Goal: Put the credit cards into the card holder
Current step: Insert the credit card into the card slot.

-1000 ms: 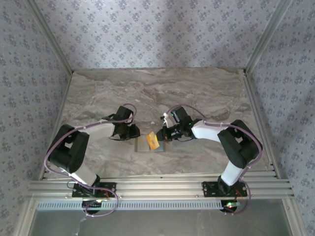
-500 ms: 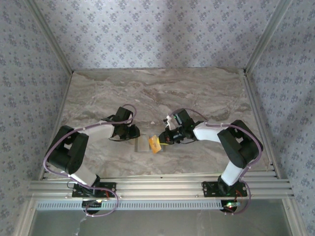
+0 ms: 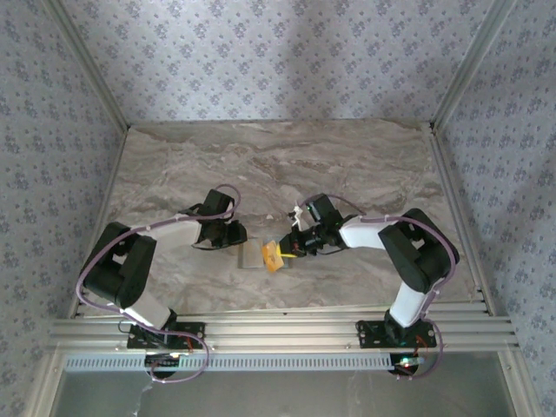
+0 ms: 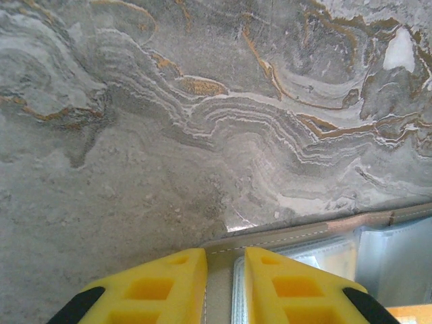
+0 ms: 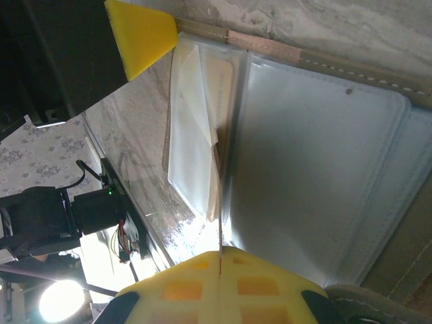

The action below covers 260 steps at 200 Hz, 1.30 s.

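Feeding a credit card (image 3: 273,256) into the open card holder (image 5: 317,169), mid-table.
Card: judged thin, stiff, light and slick; right gripper (image 5: 220,255) pinched tight on its right end, a sound hold. Holder: likely soft and floppy, just left; left gripper (image 4: 225,255) resting parted fingertips on its far-left corner.

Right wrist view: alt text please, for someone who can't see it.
The right hand, shut on a credit card seen edge-on, holds it over the open card holder, whose pale blue-gray inside and clear pockets face the camera. The left hand rests a yellow fingertip at the holder's upper left edge; marbled table beyond.
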### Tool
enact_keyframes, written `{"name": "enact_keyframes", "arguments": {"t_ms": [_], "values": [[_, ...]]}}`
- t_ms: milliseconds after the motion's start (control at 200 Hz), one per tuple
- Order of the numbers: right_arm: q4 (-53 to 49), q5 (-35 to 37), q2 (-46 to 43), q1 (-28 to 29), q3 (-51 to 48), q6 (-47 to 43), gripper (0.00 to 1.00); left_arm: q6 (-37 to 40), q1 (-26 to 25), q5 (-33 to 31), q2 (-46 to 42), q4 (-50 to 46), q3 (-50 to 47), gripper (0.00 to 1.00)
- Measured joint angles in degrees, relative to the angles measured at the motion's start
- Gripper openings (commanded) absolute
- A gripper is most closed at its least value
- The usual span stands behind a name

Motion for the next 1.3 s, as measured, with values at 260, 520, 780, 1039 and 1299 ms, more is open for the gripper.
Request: {"name": "enact_keyframes", "arguments": {"t_ms": [260,520,780,1039,1299], "values": [[0.61,-0.07,0.74,-0.02,0.24,0.24,0.00,0.00,0.00,0.02,-0.09,0.35,-0.22,0.23],[2.97,-0.22,3.43,-0.02,2.14,1.79,0.00,0.00,0.00,0.02,-0.35,1.44,-0.94,0.23],[5.88,-0.02,5.68,-0.07,4.20,2.78,0.00,-0.02,-0.02,0.04,-0.50,1.77,-1.31,0.23],[9.88,1.01,7.15,0.94,4.17,4.70,0.00,-0.17,-0.28,-0.35,-0.92,2.62,-1.92,0.23],[13.09,3.96,7.15,2.25,3.41,5.70,0.00,-0.20,-0.28,-0.35,-0.96,2.97,-2.16,0.23]]}}
